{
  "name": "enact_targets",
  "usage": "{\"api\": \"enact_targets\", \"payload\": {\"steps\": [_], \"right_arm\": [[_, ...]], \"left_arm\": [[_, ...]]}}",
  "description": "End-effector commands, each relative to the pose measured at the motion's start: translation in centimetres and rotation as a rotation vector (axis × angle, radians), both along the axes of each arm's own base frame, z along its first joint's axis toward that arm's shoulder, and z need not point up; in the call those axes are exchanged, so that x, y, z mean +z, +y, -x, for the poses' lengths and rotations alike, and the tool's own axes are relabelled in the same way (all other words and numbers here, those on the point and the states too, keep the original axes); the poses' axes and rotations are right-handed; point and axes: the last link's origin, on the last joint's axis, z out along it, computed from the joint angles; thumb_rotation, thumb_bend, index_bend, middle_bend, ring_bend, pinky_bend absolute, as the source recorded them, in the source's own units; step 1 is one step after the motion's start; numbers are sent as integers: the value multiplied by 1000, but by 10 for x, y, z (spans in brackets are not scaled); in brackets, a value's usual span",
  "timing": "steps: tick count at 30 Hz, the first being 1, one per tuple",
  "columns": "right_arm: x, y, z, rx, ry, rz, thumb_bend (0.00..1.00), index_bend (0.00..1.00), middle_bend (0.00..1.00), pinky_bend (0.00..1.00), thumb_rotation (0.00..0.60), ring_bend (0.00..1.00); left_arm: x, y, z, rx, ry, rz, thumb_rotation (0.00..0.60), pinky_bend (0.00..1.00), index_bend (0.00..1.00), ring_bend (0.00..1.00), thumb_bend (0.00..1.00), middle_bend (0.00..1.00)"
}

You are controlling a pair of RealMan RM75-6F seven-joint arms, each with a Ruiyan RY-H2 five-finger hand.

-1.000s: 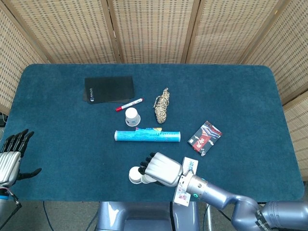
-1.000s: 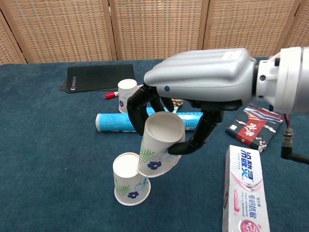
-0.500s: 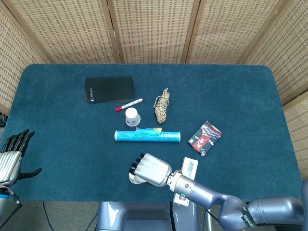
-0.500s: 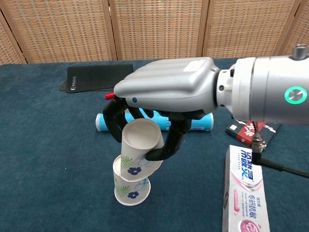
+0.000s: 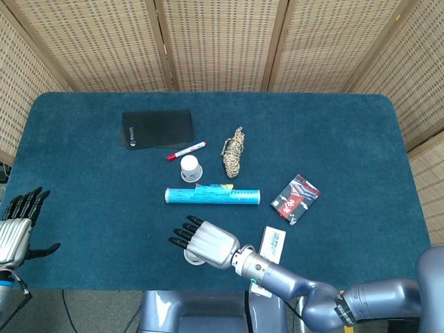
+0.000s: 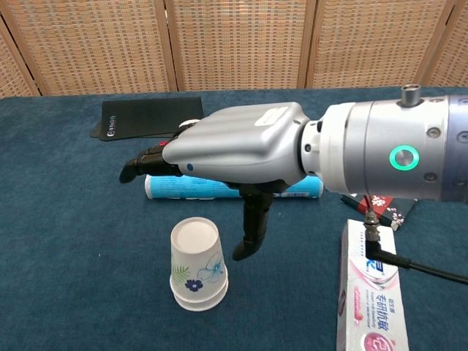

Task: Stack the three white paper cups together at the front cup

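Note:
Two white paper cups with blue flower print stand nested, mouths down, as one stack (image 6: 197, 265) near the table's front edge; in the head view only a sliver of the stack (image 5: 192, 260) shows under my right hand. My right hand (image 6: 223, 150) hovers just above and behind the stack, fingers stretched out and thumb hanging down beside it, holding nothing. The third white cup (image 5: 190, 168) stands alone, mouth down, farther back beside a red marker; the hand mostly hides it in the chest view. My left hand (image 5: 17, 225) rests at the far left edge, fingers apart and empty.
A blue tube (image 5: 211, 196) lies across the table between the lone cup and the stack. A toothpaste box (image 6: 369, 285) lies to the right of the stack. Farther off are a red packet (image 5: 295, 198), a rope bundle (image 5: 234, 152), a red marker (image 5: 186, 150) and a black pouch (image 5: 157, 128).
My right hand carried the held cup left and down onto the front cup, then let go and spread its fingers. The left hand has not moved.

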Motion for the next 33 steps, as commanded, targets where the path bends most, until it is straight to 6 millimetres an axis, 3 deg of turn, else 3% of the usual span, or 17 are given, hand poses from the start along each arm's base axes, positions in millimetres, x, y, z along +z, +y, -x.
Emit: {"api": "enact_targets", "payload": {"steps": [1,8,15,17,20,26,29,33], "right_arm": [[5,8,-1,-9,35,-20,122,0,4,0,600,32],[22,18,0,15,31,29,122,0,1,0,600,7],[61,-5,36,69,48,249,99,12,64,0,600,22],[77,-16,56,116,32,339,66,24,67,0,600,26],[106,-34,102,149,0,456,7,29,69,0,600,38],[158,-54,202,-85,-40,566,0,27,57,0,600,49],[176,-51,240,-216,-104,599,0,18,42,0,600,47],[187,-35,282,-389,-200,646,0,14,51,0,600,47]], "left_arm": [[0,0,0,2,0,0,600,0,0,0,35,0],[-1,-2,-1,-5,4,1,600,0,0,0,35,0],[1,-3,-1,-6,21,-35,600,0,0,0,35,0],[-1,-3,-2,-8,24,-37,600,0,0,0,35,0],[-2,-2,-3,-24,26,-43,600,0,0,0,35,0],[-3,5,-10,-78,72,-24,600,0,0,0,36,0],[-4,19,-20,-130,112,-19,600,0,0,0,35,0],[-8,54,-49,-251,144,11,600,0,0,0,35,0]]}}
